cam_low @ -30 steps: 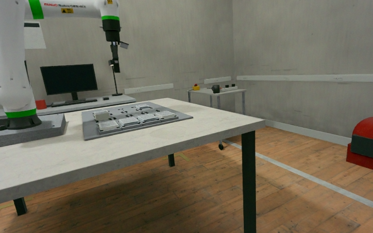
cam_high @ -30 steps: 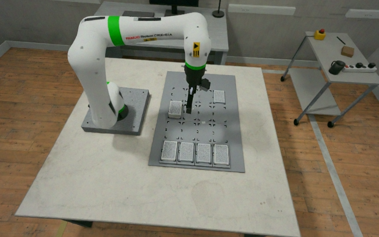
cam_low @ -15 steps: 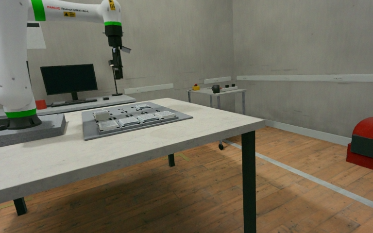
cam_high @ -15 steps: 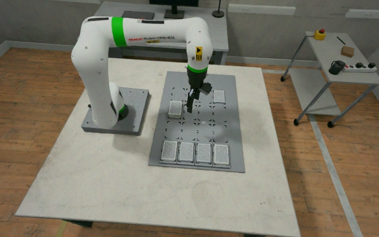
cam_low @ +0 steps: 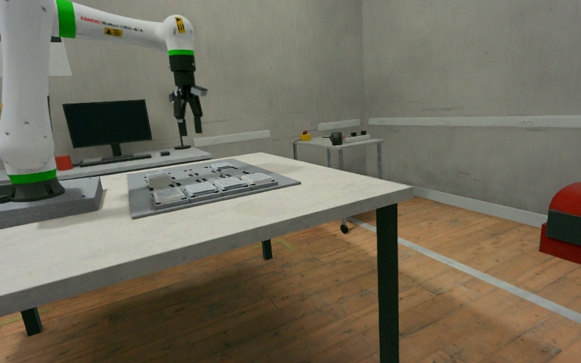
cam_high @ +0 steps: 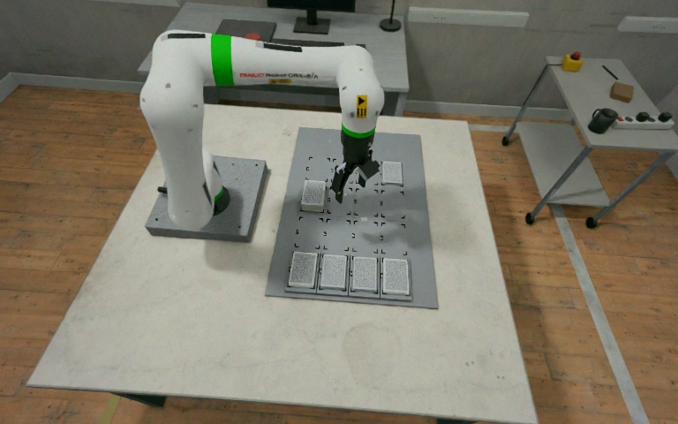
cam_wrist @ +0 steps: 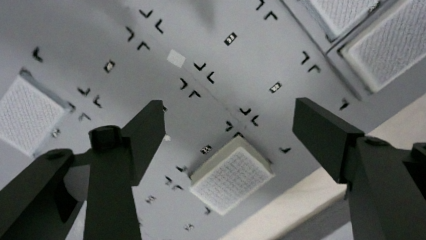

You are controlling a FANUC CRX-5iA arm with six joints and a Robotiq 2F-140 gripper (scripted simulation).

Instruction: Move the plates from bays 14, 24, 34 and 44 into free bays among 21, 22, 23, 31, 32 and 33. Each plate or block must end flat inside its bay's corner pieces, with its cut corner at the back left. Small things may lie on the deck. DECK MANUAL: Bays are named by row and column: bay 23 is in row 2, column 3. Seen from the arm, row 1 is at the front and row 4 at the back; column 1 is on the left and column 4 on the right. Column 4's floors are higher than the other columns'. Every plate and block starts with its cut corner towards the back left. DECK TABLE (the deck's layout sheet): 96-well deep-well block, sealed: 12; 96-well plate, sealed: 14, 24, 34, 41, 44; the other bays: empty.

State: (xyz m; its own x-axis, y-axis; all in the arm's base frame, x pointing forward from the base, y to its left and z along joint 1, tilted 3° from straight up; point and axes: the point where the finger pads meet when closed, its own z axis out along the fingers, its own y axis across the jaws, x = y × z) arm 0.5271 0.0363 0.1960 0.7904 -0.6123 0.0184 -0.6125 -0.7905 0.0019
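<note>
We saw the four task plates, pale, flat and stippled on top, in column 4's raised bays on the smooth grey deck [cam_high: 425, 290] [cam_low: 141, 209] [cam_wrist: 145, 75]: the plate in bay 14 [cam_high: 303, 269] [cam_low: 169, 196] [cam_wrist: 390, 45], the plate in bay 24 [cam_high: 333, 272] [cam_low: 200, 188] [cam_wrist: 342, 12], the plate in bay 34 [cam_high: 364, 274] [cam_low: 231, 184] and the plate in bay 44 [cam_high: 395, 276] [cam_low: 258, 178]. Bay 12 held the taller, boxy block [cam_high: 313, 193] [cam_low: 158, 179] [cam_wrist: 232, 177]; bay 41, another plate [cam_high: 392, 172] [cam_low: 222, 165] [cam_wrist: 30, 115]. Our gripper [cam_high: 336, 195] [cam_low: 191, 129] [cam_wrist: 228, 116] hung above the deck, fingers fairly wide apart with nothing between them

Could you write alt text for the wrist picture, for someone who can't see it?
Two open black fingers frame a grey deck seen from above. Between them, lower down, sits a thick white block; flatter white plates lie at the left edge and upper right.
</note>
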